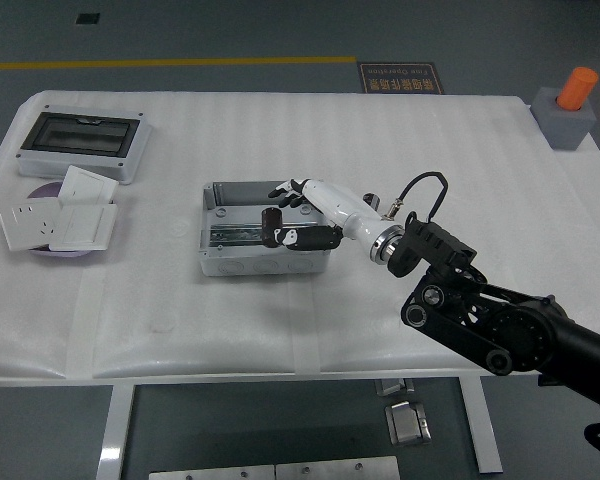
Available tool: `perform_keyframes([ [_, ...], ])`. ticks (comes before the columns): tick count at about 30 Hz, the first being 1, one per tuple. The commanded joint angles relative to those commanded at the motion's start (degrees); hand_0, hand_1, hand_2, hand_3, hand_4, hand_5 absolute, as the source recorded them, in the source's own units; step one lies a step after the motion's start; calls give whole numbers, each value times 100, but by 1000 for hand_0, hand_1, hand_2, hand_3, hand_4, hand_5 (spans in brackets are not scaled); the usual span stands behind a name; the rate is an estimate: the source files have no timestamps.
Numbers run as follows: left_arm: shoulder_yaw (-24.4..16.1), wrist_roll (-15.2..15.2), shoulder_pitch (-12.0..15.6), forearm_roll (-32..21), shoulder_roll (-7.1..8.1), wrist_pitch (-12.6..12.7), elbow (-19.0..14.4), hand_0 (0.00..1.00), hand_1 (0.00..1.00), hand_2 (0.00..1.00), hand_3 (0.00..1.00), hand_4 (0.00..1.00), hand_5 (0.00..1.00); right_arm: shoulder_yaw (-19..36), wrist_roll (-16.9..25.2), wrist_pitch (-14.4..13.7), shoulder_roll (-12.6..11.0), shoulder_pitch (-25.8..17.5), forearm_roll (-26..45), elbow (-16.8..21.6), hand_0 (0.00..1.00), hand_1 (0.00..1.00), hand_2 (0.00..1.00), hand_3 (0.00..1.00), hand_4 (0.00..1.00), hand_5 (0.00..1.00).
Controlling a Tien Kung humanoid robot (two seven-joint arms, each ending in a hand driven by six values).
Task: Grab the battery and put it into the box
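The grey open box [265, 262] stands at the table's middle. The battery [271, 227], a short dark cylinder, is up over the box's opening, upright, just left of my right hand's thumb. My right hand [286, 212] reaches over the box from the right. Its fingers [284, 188] are stretched out over the box's far wall, apart from the battery. The thumb [305, 238] lies low over the box's right part. The hand looks open, with the battery at its tip. The left hand is out of view.
A grey enclosure with a dark window [80, 143] stands at the far left. White wall switch plates [55, 220] lie on a purple disc in front of it. A grey block with an orange cylinder [568, 108] stands at the far right corner.
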Motion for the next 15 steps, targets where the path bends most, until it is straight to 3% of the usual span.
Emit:
perform_keyframes([
  [2,24,-1,-4,-20,1,-3,0,460,583,405,517,452,326,16,2,1,0,19,7,-47,913,790,846,971,972,665],
  [8,78,-5,-9,-66,-9,-5,0,460,583,405,514,452,326,148,11,-43,-160,84,50,-215,920,785,837,973,994,686],
  [15,50,-1,-21,-38,-9,-3,0,460,583,405,514,450,326,-328,73,-66,-600,492,445,-1003,915,771,821,964,998,694],
])
